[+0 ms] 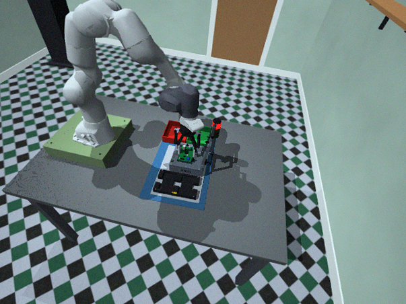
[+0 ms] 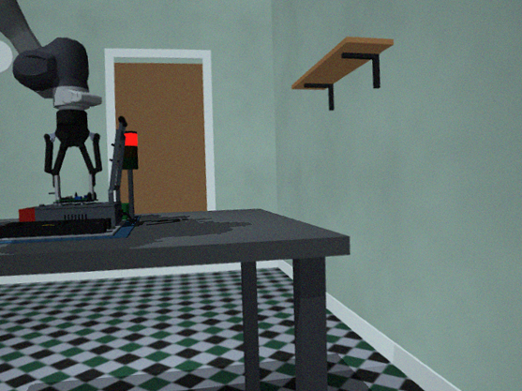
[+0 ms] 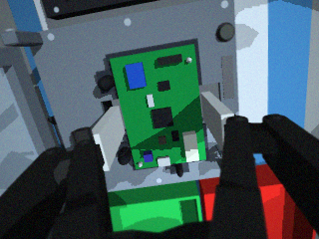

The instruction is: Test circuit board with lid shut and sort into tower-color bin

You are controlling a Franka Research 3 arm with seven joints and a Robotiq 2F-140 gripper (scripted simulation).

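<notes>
The green circuit board (image 1: 186, 153) (image 2: 76, 199) (image 3: 142, 112) lies face up on the tester (image 1: 187, 169) (image 2: 75, 212) (image 3: 75, 65), its white connector end toward the bins. Bright pin tips show at two opposite corners. Black posts show beside its hinge-side edge and its connector end. The tester's lid (image 2: 117, 161) stands open. The signal tower (image 1: 216, 124) (image 2: 131, 139) shows red. My gripper (image 1: 187, 150) (image 2: 75, 197) (image 3: 161, 113) is part-way open, with one finger pad close beside each long edge of the board. Whether the pads touch it is too fine to tell.
The red bin (image 1: 169, 131) (image 2: 26, 215) and the green bin (image 1: 200, 136) (image 2: 125, 208) (image 3: 150, 214) stand side by side past the connector end. The black tray (image 1: 175, 189) (image 2: 51, 228) lies at the other end. The raised lid and tower stand close to my gripper.
</notes>
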